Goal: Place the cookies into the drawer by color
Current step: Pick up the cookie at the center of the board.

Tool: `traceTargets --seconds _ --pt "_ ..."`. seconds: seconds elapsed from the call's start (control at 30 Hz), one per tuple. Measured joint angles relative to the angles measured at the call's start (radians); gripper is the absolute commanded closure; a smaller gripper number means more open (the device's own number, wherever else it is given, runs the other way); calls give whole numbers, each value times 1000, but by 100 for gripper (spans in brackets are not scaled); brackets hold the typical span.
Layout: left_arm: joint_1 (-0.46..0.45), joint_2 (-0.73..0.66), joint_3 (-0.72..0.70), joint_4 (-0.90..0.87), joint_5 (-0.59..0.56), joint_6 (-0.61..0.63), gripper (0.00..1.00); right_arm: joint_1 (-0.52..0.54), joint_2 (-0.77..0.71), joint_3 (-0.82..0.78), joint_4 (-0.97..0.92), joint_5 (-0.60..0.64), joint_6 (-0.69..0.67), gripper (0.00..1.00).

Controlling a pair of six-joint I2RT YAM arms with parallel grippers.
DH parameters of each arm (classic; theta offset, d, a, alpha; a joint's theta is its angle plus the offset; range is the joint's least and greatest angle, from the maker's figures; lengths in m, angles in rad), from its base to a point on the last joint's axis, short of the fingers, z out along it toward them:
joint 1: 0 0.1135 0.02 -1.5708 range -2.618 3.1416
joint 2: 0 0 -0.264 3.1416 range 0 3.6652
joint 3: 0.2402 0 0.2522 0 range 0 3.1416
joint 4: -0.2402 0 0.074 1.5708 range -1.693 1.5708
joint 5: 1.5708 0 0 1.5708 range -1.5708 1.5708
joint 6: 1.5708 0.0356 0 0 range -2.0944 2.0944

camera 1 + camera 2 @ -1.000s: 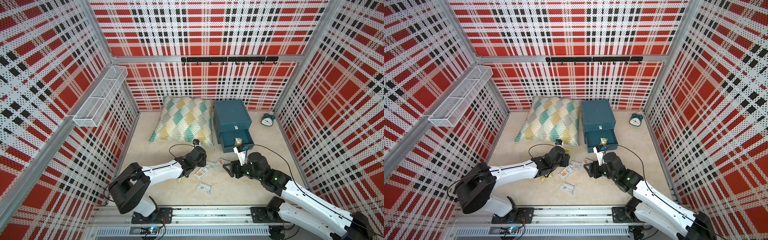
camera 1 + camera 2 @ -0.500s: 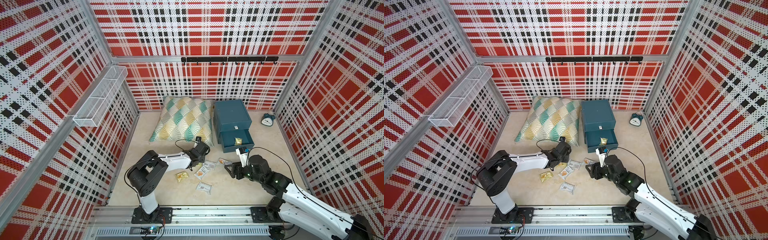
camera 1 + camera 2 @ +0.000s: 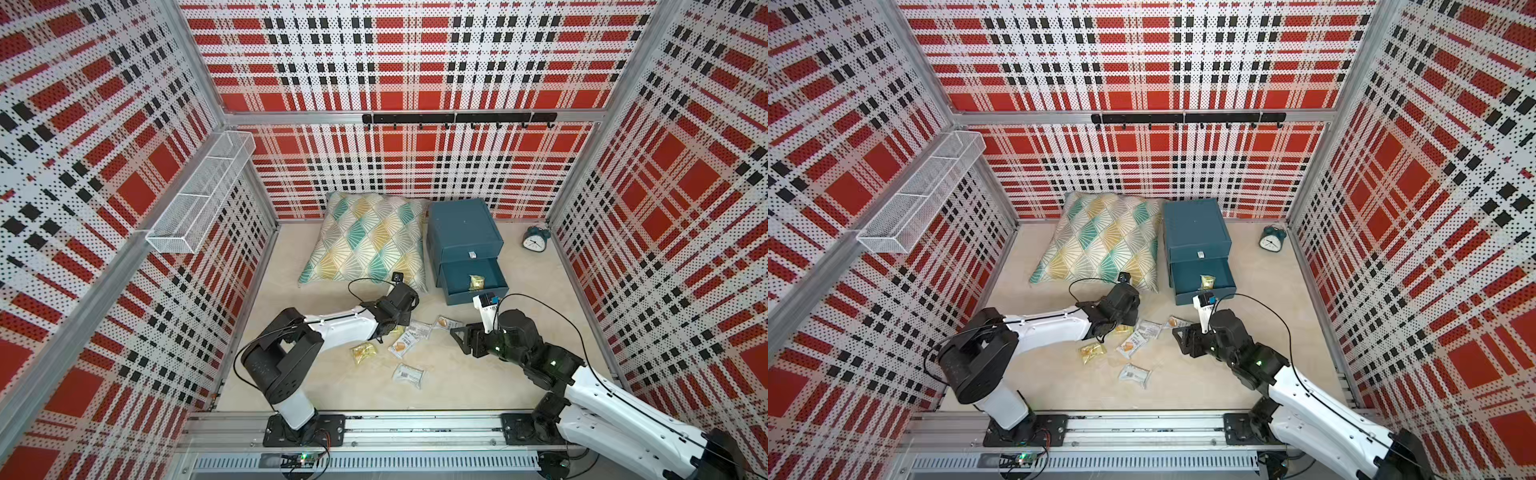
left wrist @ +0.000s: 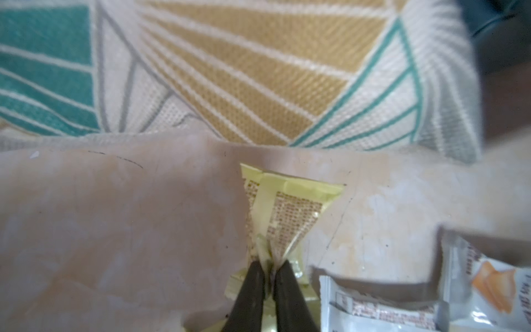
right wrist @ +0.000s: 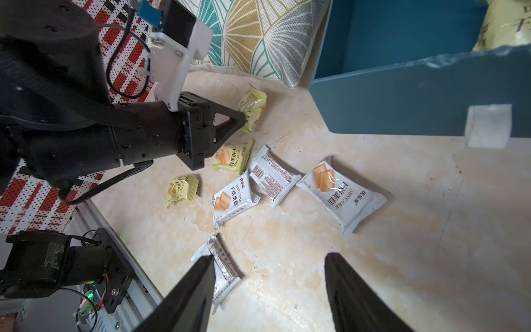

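My left gripper [image 4: 270,266] is shut on the end of a yellow cookie packet [image 4: 287,212] lying on the floor just before the cushion; the right wrist view shows the same pinch on that packet [image 5: 253,112]. Two more yellow packets [image 5: 231,158] [image 5: 182,191] and several white ones [image 5: 342,195] [image 3: 408,376] lie scattered between the arms. The teal drawer chest [image 3: 461,228] has one drawer pulled open with a yellow packet [image 3: 476,282] inside. My right gripper [image 5: 270,257] hovers open and empty over the floor beside the white packets, also seen in a top view [image 3: 459,343].
A patterned cushion [image 3: 370,241] lies against the back wall left of the chest. A small alarm clock [image 3: 536,239] stands at the back right. A white wire basket [image 3: 199,195] hangs on the left wall, a black hook rail [image 3: 457,118] on the back wall.
My left arm has reached forward toward the cushion and its jaws have closed on the yellow packet. The right gripper has hardly moved and stays open.
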Motion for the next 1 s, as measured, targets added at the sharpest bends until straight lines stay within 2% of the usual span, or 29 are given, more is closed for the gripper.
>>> traceTargets --seconds 0.27,0.47,0.57,0.83,1.0 --pt "-45 -124 -4 -23 6 -9 91 0 -42 3 -26 41 17 30" --pt "-111 -230 2 -36 28 -20 91 0 -97 43 -68 101 33 15" --pt "-143 -254 33 -44 46 -26 91 0 -124 73 -88 134 37 1" --pt "-199 -247 172 -43 87 -24 91 0 -202 134 -158 266 58 0" --pt "-203 -164 277 -34 111 -9 91 0 -246 136 -195 334 88 0"
